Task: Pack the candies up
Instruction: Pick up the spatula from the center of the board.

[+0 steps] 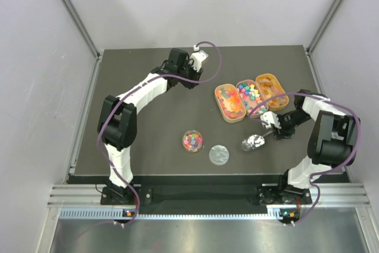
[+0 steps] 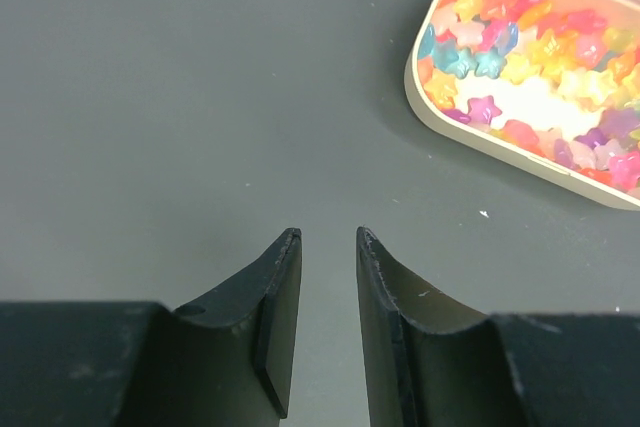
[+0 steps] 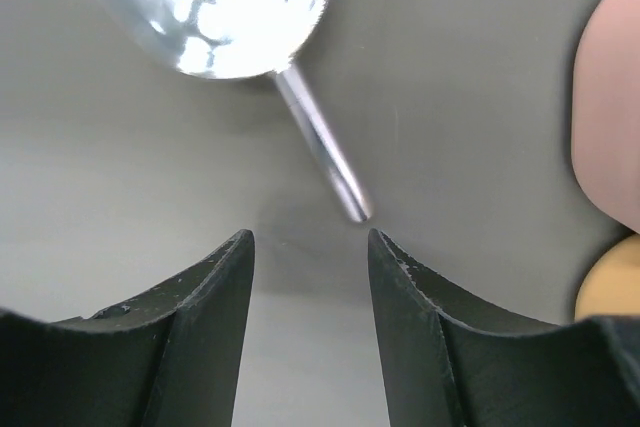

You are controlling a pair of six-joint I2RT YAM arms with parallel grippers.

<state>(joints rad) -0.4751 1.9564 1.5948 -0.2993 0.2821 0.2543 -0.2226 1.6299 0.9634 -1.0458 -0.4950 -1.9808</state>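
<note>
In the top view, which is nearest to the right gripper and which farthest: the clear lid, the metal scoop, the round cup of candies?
1. Metal scoop, just beside the right gripper.
2. Clear lid, toward the near edge.
3. Round cup of candies, farthest left.

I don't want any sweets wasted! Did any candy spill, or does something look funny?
Nothing stands out. The candies sit inside their trays and the small round cup; none lie loose on the table.
</note>
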